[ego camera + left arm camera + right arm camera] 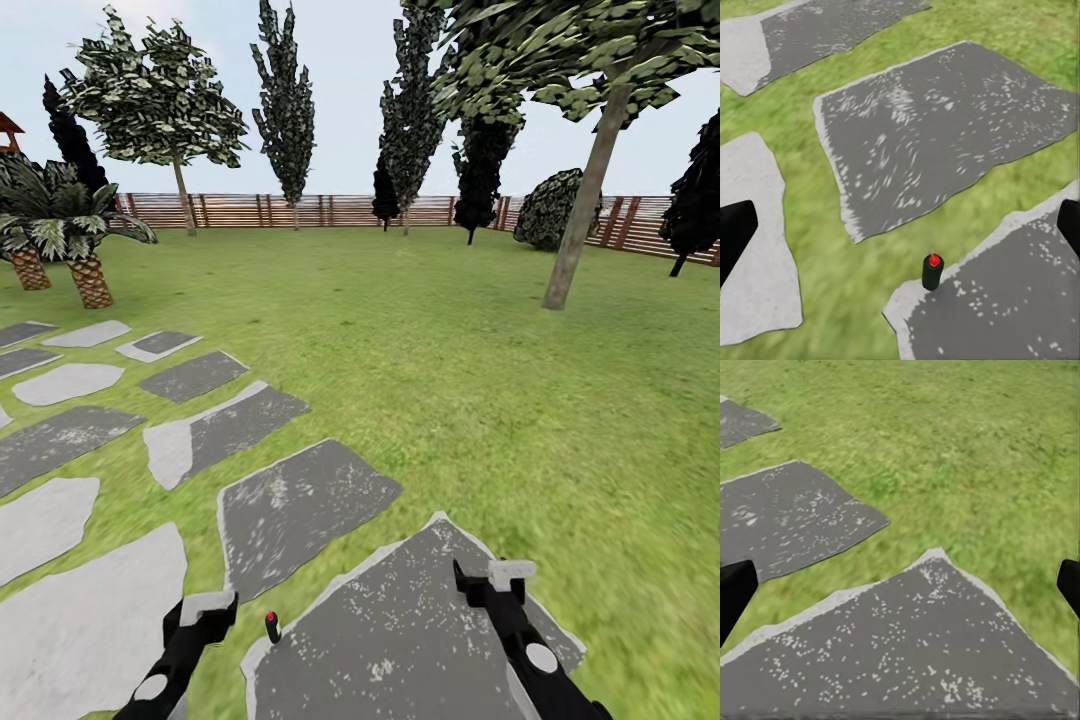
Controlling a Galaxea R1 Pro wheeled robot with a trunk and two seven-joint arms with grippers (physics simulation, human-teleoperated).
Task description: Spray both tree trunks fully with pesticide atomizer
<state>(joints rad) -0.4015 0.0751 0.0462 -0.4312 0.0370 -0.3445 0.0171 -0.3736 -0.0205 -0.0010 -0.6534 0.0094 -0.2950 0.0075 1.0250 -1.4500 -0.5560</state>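
The pesticide atomizer (272,626), a small dark cylinder with a red top, stands upright on the edge of a grey paving stone (400,630). It is just right of my left gripper (207,610), which is open and empty. In the left wrist view the atomizer (932,270) lies below and ahead of the open left gripper (900,229). My right gripper (495,580) hovers open over the same stone, and it shows open again (900,585) in the right wrist view. One tree with a pale trunk (585,200) stands at the right. Another tree (160,95) stands far left by the fence.
Grey and pale stepping stones (70,430) cover the lawn to my left. Open grass (450,350) stretches ahead to a brown slat fence (320,210). Palms (60,230) stand at the left, with slim dark trees (285,100) and a round bush (555,210) along the fence.
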